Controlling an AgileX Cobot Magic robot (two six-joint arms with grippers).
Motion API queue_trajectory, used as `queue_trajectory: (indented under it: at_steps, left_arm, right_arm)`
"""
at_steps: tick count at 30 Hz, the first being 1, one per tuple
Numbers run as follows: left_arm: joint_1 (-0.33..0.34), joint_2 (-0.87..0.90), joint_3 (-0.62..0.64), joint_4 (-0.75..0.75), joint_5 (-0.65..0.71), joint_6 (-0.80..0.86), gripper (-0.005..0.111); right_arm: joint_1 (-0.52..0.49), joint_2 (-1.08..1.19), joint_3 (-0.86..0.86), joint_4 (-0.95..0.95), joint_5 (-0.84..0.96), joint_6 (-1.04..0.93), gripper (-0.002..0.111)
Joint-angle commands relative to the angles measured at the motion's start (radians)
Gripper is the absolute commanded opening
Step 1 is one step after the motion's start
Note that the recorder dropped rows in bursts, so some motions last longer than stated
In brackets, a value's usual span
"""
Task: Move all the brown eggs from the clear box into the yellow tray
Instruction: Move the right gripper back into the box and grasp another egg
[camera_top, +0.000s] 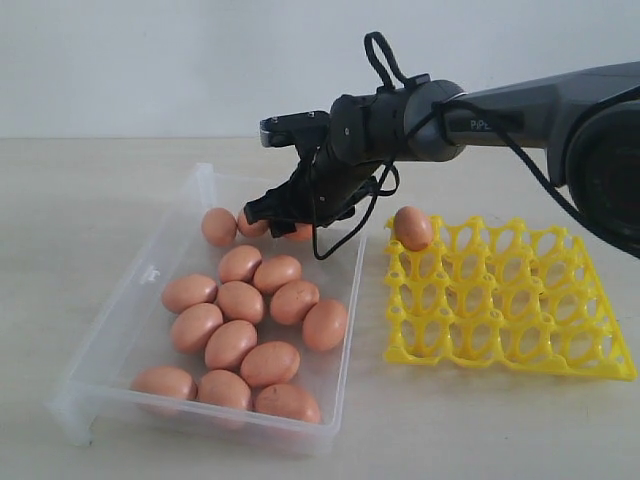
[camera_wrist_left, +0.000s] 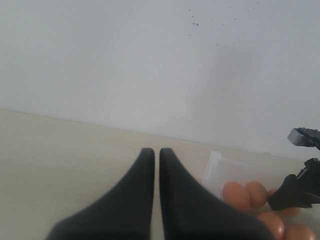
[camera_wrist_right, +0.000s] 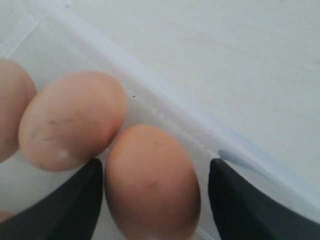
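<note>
Several brown eggs (camera_top: 240, 300) lie in the clear box (camera_top: 150, 275) on the left. One more egg (camera_top: 412, 227) sits in the far-left corner cup of the yellow tray (camera_top: 520, 330). My right gripper (camera_top: 275, 215) reaches down into the far end of the box. In the right wrist view it (camera_wrist_right: 155, 167) is open, with one egg (camera_wrist_right: 152, 182) between its fingers; there is a gap on one side. A second egg (camera_wrist_right: 72, 120) touches that one. My left gripper (camera_wrist_left: 156, 152) is shut on nothing, over bare table beside the box corner (camera_wrist_left: 212, 167).
The right arm (camera_top: 520, 115) stretches from the right, above the tray's far edge. A black cable (camera_top: 340, 235) loops below its wrist. The box wall (camera_wrist_right: 200, 125) runs close behind the egg between the fingers. Pale table surrounds box and tray.
</note>
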Motion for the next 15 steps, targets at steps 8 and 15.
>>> queue_trajectory:
  at_steps: [8, 15]
  left_arm:
    - [-0.004, 0.004, -0.004, 0.0, -0.002, -0.001, 0.004]
    - [-0.004, 0.004, -0.004, 0.0, -0.002, -0.001, 0.004]
  right_arm:
    - [-0.001, -0.003, -0.007, -0.009, 0.007, -0.051, 0.0]
    - [-0.001, -0.051, -0.005, -0.014, 0.019, -0.09, 0.0]
